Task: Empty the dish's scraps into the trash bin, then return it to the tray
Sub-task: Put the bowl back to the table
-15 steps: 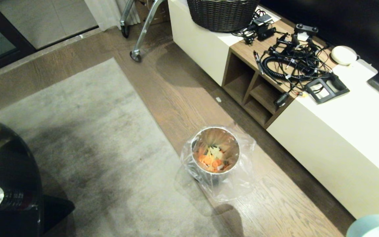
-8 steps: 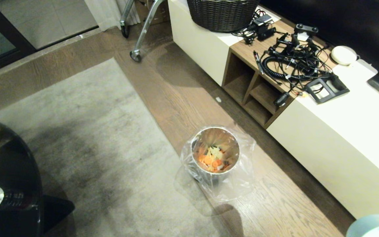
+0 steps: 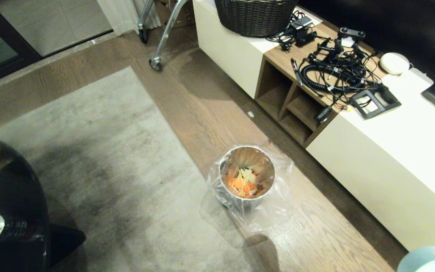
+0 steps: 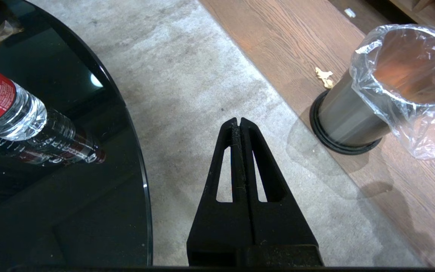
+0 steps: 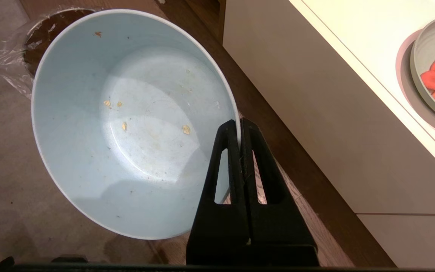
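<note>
Landmark: trash bin, a shiny metal cylinder on a dark round base, lined with a clear crinkled plastic bag folded out over its rim.

Grey short-pile rug lies flat just beside the bin; the bin itself stands on brown wood-grain plank floor, close to the rug's edge. On the far side of the bin from the rug runs a long, low cream cabinet with smooth matte fronts and an open wood-veneer shelf section; its top is a surface carrying a tangle of black cables and a dark woven wicker basket, both well apart from the bin. Across the rug from the bin sits a round black glass surface, glossy and reflective, with a ribbed clear plastic bottle, red-labelled, standing upright.

Dish: smooth, round, pale-blue bowl, tilted, held near the bin and above the floor by its rim. The interior is almost bare, with only a few tiny yellowish crumbs stuck to it. Right pincer: black tapered fingers clamped on the dish's thin rim, one inside, one outside.

Left pincer: fingers pressed together, holding nothing, above the rug beside the bin.

Scraps: orange, yellow and pale pieces piled at the bottom of the bin. One small pale fragment lies on the floor just beside the bin's base.
</note>
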